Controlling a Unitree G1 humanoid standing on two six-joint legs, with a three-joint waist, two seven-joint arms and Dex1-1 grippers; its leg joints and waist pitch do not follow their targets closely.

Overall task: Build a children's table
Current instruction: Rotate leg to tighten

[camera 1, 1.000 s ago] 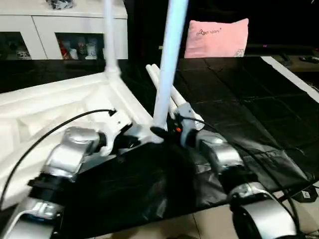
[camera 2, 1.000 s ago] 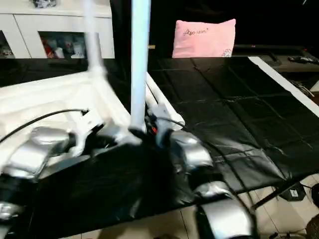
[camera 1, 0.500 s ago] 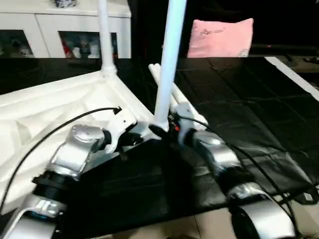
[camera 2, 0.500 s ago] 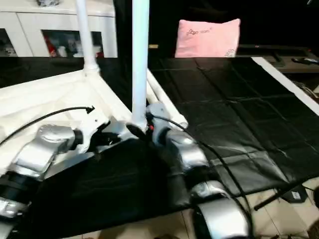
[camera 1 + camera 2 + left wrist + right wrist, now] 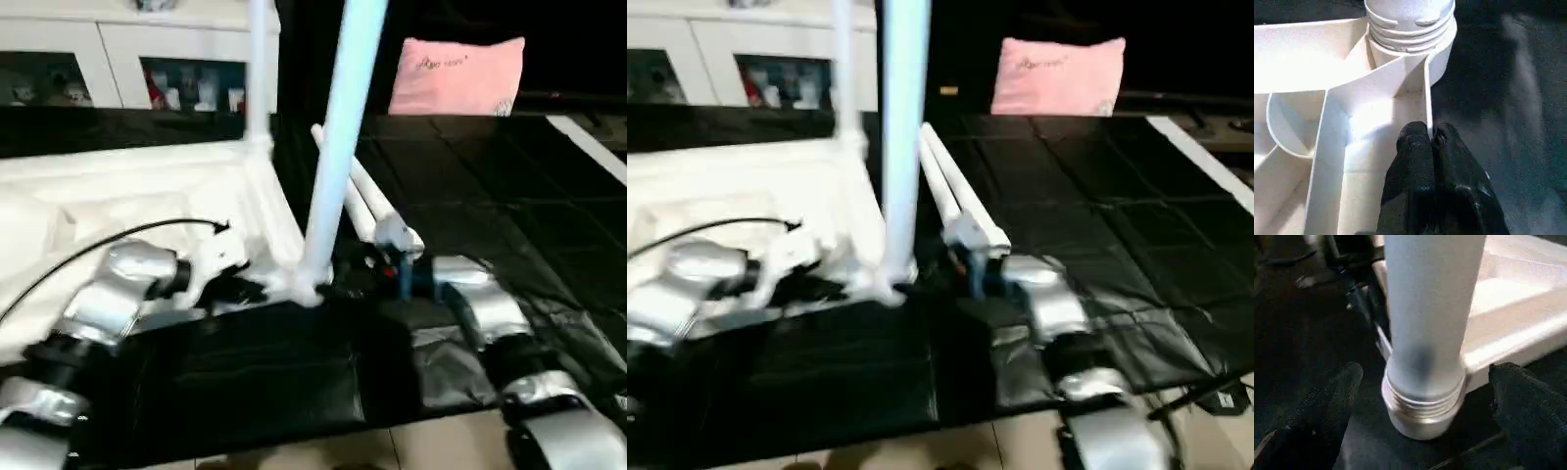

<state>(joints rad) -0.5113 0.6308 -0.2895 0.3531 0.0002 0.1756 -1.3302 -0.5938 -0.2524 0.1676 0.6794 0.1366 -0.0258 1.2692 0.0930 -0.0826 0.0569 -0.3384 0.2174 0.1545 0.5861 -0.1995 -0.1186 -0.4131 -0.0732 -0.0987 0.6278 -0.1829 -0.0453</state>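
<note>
Domestic living room, by the evidence. White cabinet (image 5: pixel 147 59) with glass doors along the back wall, small ornaments on its shelves. Pink cushion (image 5: pixel 456 76) to the right of the cabinet, propped against dark furniture. Black quilted mat (image 5: pixel 470 196) spread in front of the cabinet; pale tiled floor (image 5: pixel 1019 446) at the mat's near edge.

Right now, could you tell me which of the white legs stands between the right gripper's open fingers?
The near-corner leg, upright in the tabletop socket; the right gripper straddles its threaded base. Another leg stands at the far corner; two legs lie flat.
</note>
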